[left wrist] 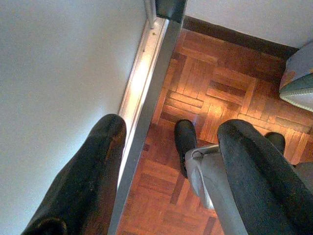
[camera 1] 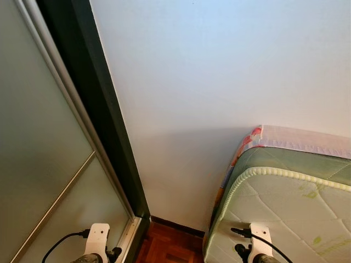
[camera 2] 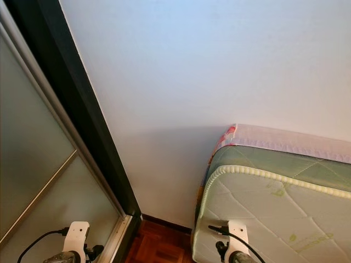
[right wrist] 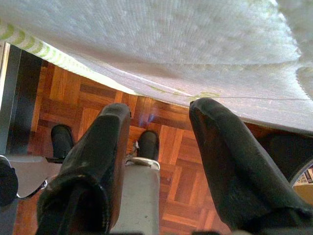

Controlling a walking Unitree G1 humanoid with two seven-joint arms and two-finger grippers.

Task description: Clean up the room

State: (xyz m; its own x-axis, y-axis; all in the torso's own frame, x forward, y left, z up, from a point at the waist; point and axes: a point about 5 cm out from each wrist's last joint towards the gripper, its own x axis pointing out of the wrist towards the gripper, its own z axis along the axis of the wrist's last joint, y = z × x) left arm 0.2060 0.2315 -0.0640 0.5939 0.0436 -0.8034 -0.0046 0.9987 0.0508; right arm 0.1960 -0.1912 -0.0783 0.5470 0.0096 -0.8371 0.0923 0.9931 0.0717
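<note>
I judge tidying barely begun: left gripper (left wrist: 166,147) and right gripper (right wrist: 159,142) hang apart, empty, mattress (camera 1: 285,219) at right.

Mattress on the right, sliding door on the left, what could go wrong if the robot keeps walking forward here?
1. The wall is close ahead; walking on may bump it.
2. The gap is narrow: the right gripper hangs beside the mattress edge and could snag.
3. The left gripper hangs beside the sliding door track and may scrape it.
</note>
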